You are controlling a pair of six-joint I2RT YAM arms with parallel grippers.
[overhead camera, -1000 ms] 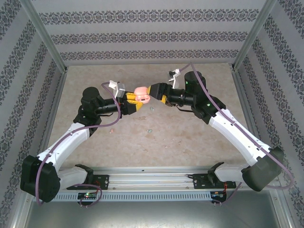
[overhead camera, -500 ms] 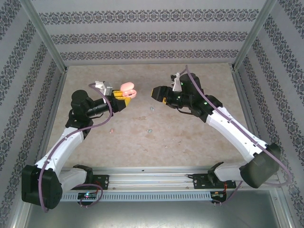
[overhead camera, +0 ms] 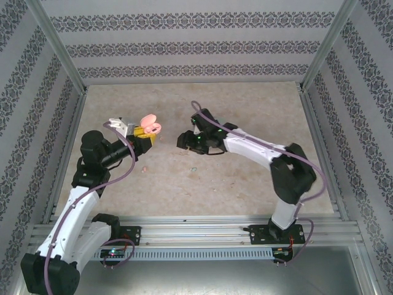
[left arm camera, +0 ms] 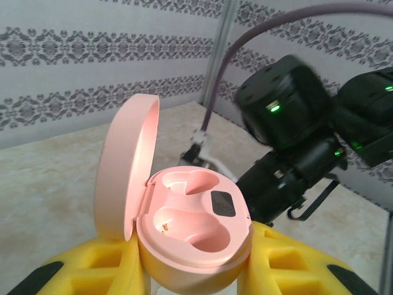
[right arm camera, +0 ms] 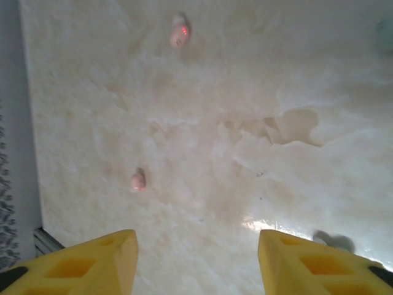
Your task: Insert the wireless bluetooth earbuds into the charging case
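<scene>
Left tool pinches the open pink charging case, base cropped; right tool gapes above two pinkish earbuds.

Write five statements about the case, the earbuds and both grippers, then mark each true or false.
1. The left gripper holds the pink charging case. True.
2. The case's lid is closed. False: it stands open.
3. Both wells of the case are empty. True.
4. The right gripper is clamped on an earbud. False: it is open with nothing between its fingers, above two pinkish earbuds lying on the table.
5. One of the pinkish earbuds shows a red light. True.
</scene>
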